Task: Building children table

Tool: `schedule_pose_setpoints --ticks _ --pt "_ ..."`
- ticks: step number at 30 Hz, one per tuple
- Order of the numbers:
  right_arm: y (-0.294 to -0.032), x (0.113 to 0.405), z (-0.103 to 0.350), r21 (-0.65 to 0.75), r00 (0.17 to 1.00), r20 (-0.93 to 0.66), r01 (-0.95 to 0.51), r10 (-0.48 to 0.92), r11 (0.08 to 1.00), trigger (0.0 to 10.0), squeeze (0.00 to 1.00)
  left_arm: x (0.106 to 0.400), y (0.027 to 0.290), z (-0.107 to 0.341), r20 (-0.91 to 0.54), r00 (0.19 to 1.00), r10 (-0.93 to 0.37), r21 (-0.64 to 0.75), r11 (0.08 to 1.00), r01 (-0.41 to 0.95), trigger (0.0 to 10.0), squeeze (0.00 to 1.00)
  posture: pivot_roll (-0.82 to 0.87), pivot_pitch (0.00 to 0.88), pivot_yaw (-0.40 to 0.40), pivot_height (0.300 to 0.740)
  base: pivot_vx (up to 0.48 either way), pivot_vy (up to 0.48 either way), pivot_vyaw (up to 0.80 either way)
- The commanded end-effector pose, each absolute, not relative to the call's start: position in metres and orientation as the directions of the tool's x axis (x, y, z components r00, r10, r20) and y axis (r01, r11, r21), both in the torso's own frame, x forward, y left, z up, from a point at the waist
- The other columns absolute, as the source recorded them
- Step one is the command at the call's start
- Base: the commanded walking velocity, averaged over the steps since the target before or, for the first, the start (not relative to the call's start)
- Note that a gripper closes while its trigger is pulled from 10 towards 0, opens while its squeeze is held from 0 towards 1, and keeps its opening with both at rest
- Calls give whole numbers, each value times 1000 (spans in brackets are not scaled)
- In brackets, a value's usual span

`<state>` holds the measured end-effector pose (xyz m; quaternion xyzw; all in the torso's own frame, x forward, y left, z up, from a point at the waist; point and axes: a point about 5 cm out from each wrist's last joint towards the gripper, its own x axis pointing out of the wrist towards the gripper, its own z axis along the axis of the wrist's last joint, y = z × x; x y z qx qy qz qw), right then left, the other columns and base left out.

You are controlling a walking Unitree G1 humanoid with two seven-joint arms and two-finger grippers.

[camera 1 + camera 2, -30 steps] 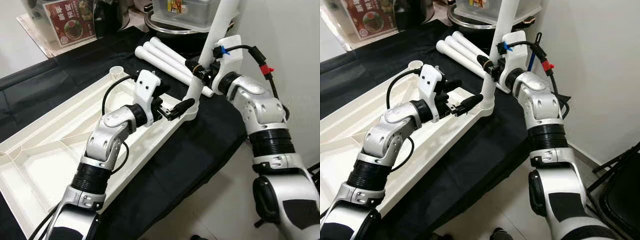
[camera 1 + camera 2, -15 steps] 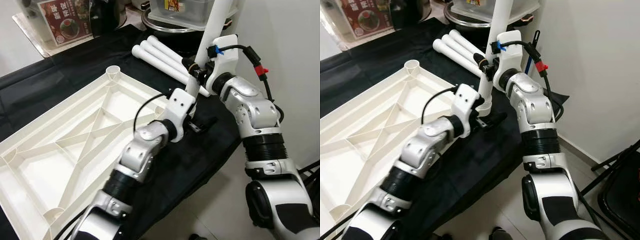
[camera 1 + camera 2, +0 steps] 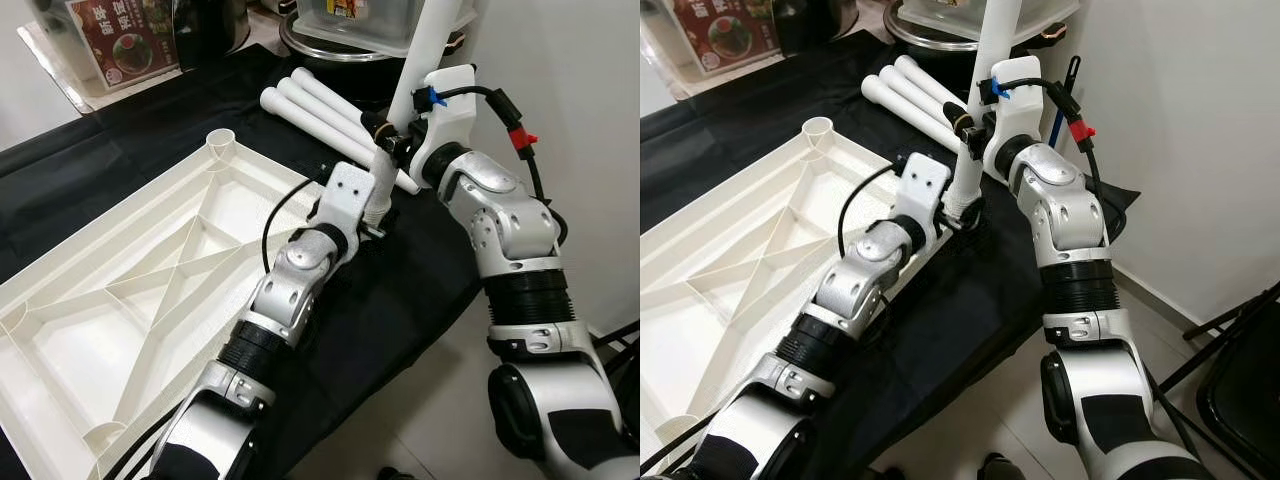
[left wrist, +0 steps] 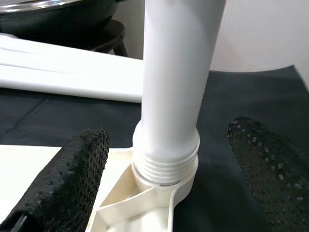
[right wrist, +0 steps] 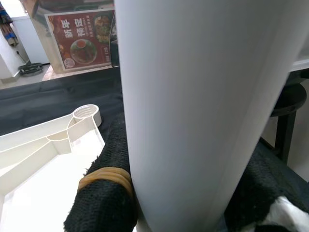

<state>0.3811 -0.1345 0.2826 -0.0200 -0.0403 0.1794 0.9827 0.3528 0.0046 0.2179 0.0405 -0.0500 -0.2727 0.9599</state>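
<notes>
Black cloth-covered table point(image 3: 420, 290) spans the frame. White ribbed plastic tabletop point(image 3: 130, 290), upside down, fills the left. White tubular plastic leg point(image 3: 405, 95) stands upright in its corner socket point(image 4: 161, 181), upper centre. Three spare white legs point(image 3: 320, 110) lie behind it. Right gripper point(image 3: 385, 135) clamped on the standing leg; left gripper point(image 4: 166, 159) fingers point(image 4: 72, 169) apart, flanking the socket.

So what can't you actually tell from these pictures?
- How deep the leg is screwed into the socket: left wrist view, thread shows above the rim, but the socket's inside is hidden.
- The leg's top end: cut off by the upper edge in both eye views.
- The left gripper: eye views, its white wrist mount covers the fingers.
</notes>
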Motion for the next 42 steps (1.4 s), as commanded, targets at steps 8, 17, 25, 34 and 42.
schedule_pose_setpoints --ticks 8,17,25,34,42 --pt "-134 382 213 8 922 -226 -320 313 947 0 0 341 -28 225 130 798 -589 -36 801 597 10000 1000 -82 200 34 740 0 0 0" --pt "-129 380 213 15 916 -225 -339 333 941 0 0 343 -43 218 117 812 -572 -8 817 576 10000 0 -87 201 32 740 0 0 0" --pt "-128 379 216 22 912 -218 -350 346 936 0 0 357 -34 224 140 849 -510 -18 856 517 10000 0 -92 202 32 740 0 0 0" --pt "-126 378 215 27 910 -219 -355 352 935 0 0 362 -40 229 147 847 -511 -37 853 521 7373 0 -99 202 34 740 0 0 0" --pt "-127 377 216 23 910 -217 -356 352 934 0 0 365 -41 232 156 847 -509 -42 853 520 0 0 -105 199 38 740 0 0 0"
